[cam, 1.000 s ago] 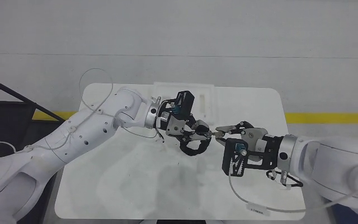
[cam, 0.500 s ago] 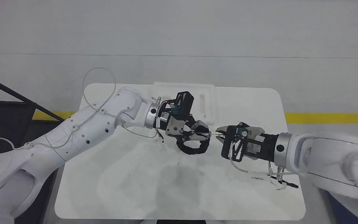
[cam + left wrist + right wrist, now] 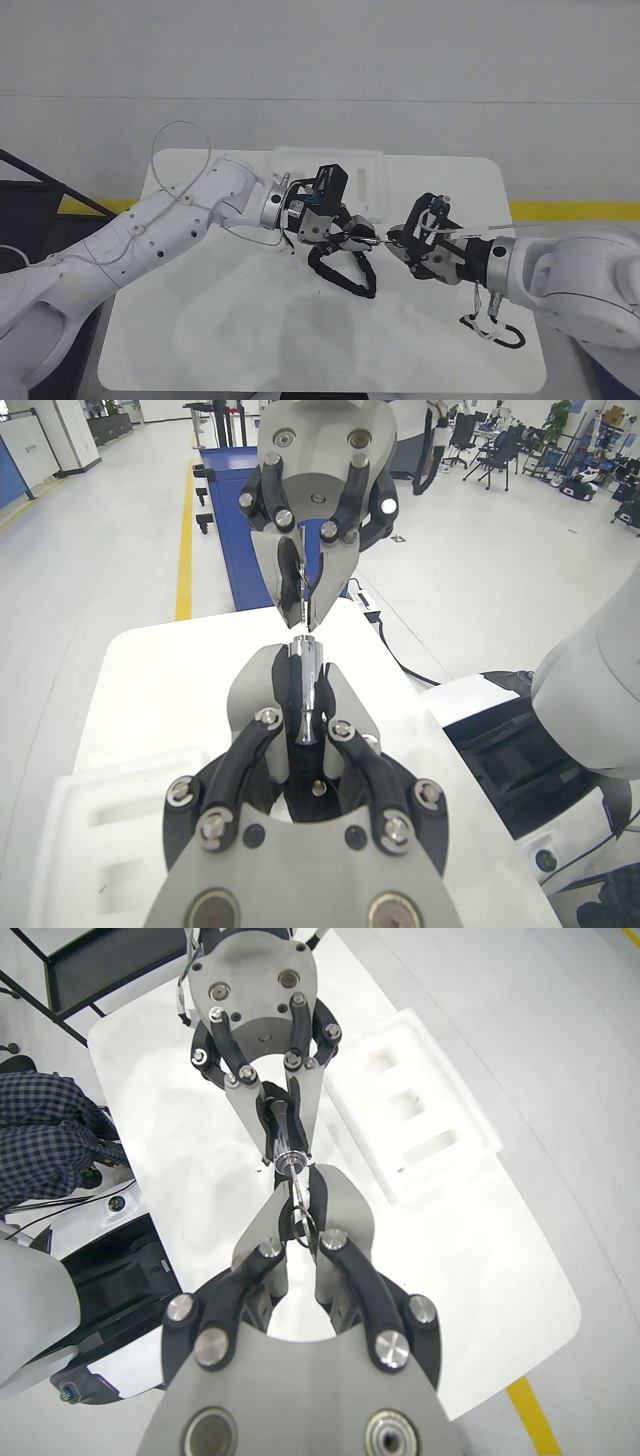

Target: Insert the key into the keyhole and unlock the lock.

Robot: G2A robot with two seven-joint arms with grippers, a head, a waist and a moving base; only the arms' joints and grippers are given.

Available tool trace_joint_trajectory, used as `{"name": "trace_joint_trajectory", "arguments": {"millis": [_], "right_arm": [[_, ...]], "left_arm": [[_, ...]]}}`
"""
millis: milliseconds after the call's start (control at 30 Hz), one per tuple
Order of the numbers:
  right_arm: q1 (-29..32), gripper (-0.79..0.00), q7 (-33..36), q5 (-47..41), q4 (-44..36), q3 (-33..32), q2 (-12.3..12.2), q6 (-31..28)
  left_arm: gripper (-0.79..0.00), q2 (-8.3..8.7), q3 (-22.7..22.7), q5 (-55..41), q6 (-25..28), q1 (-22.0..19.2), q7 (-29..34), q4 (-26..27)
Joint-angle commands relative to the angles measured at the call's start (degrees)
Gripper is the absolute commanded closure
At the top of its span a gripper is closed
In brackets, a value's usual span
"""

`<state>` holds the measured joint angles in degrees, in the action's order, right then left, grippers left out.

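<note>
Left gripper point(image 3: 303, 670): fingers clamped on the lock point(image 3: 306, 695), held above the table point(image 3: 220, 340).
Right gripper point(image 3: 302, 1200): fingers pinching the key point(image 3: 296, 1180), tip at the keyhole point(image 3: 290, 1162).
Risk: slight misalignment could jam or bend the key when turned.

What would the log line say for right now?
left pincer: shut on lock | right pincer: shut on key | key tip: at keyhole | unlocked: cannot tell

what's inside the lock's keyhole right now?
The tip of the key, pinched by the right gripper, seemingly just entering the end face of the lock. How far in it goes is hidden by the lock's metal barrel.
</note>
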<state>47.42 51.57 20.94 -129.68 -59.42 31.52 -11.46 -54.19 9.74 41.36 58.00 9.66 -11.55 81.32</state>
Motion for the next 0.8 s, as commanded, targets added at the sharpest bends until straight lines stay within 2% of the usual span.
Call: {"name": "trace_joint_trajectory", "arguments": {"millis": [0, 200, 467, 767], "right_arm": [[-0.2, -0.785, 0.5, -0.5, 0.1, -0.5, 0.1, -0.7], [0.5, -0.785, 1.1, -2.2, 1.2, -3.8, -0.2, -3.0], [6.3, -0.785, -5.6, -4.0, 3.1, -11.9, -1.2, -6.0], [14.6, -0.785, -11.3, -4.3, 3.3, -20.6, -1.9, -5.3]], "left_arm": [[0.000, 0.01, 0.0, 0.4, 0.0, 0.2, 0.2, -0.3], [0.000, 0.52, 0.0, 2.2, 0.0, 1.2, 1.5, -1.7], [0.000, 1.51, 0.2, 9.6, -0.1, 4.3, 3.4, -2.9], [0.000, 0.83, 0.9, 21.4, -7.8, 11.7, 1.8, -0.8]]}}
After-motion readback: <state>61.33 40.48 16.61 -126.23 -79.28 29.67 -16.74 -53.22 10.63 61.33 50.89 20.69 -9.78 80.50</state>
